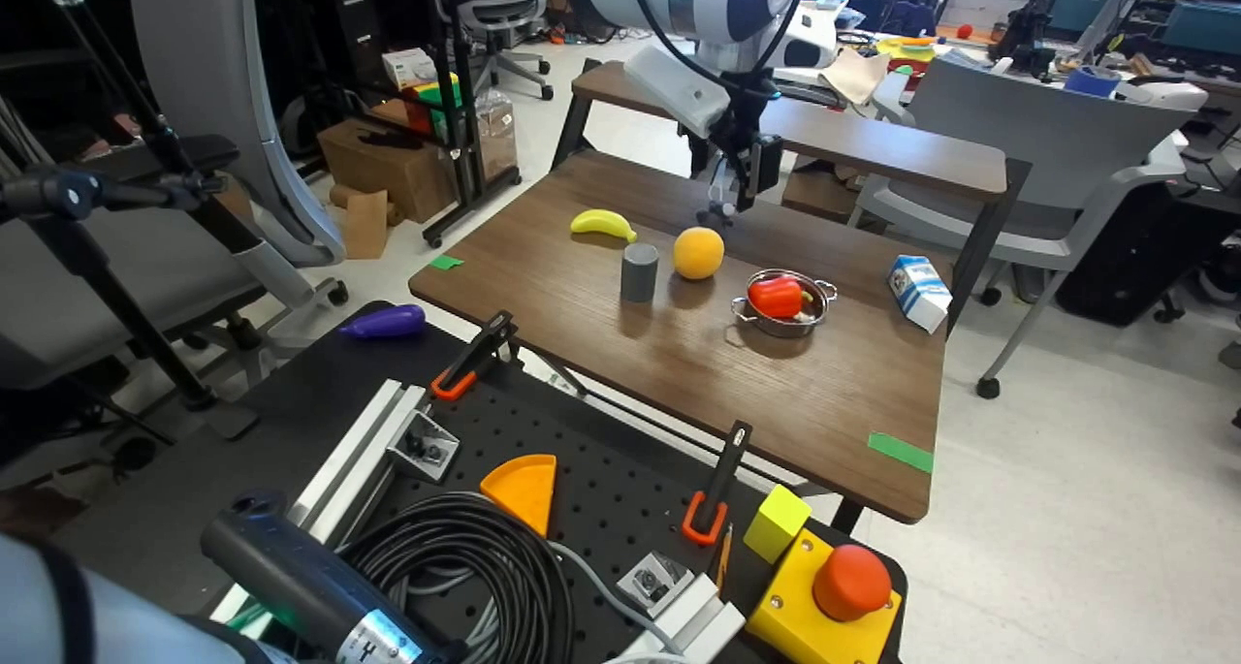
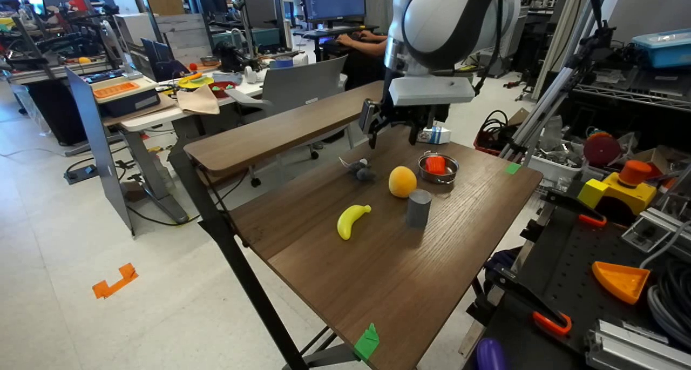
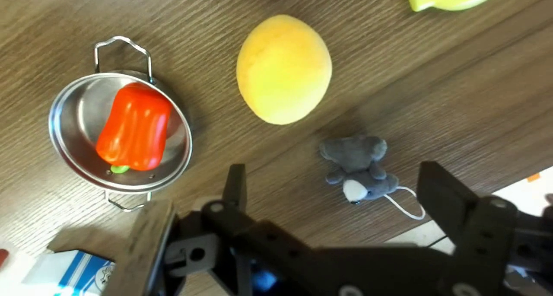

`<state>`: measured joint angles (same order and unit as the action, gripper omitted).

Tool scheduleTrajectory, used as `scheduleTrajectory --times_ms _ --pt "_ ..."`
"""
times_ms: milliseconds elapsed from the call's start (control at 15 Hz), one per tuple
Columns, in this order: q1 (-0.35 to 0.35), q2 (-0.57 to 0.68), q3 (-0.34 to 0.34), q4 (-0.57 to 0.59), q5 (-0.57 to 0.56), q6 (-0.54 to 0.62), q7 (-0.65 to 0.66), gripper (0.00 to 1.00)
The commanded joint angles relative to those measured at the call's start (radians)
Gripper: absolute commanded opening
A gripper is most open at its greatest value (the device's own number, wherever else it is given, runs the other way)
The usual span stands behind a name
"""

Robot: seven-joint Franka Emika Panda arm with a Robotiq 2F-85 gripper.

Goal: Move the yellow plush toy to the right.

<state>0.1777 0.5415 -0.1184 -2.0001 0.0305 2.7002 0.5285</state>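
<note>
The yellow plush toy [image 3: 284, 69] is a round, deep orange-yellow ball resting on the brown table. It shows in both exterior views [image 1: 698, 253] [image 2: 402, 182], between the grey cup and the metal pot. My gripper [image 3: 335, 166] is open and empty, with its fingers wide apart. It hangs above the table near the raised shelf, apart from the toy, as both exterior views show [image 1: 722, 187] [image 2: 393, 141]. In the wrist view the toy lies ahead of the fingertips, not between them. Nothing hides it there.
A small grey plush animal [image 3: 356, 166] lies below the open fingers. A metal pot [image 1: 787, 327] holds a red pepper [image 1: 776, 297]. A grey cup [image 1: 639, 272], a banana [image 1: 601, 224] and a blue-white carton [image 1: 919, 291] are on the table. A raised shelf [image 2: 291, 126] runs along one edge.
</note>
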Motion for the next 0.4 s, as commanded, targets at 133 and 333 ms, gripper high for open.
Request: scheduleTrajectory --times_ms 133,333 --pt "0.001 -0.043 0.003 -0.037 0.004 -0.004 -0.013 1.00" --pt "0.001 -0.045 0.004 -0.043 0.004 -0.004 -0.014 1.00"
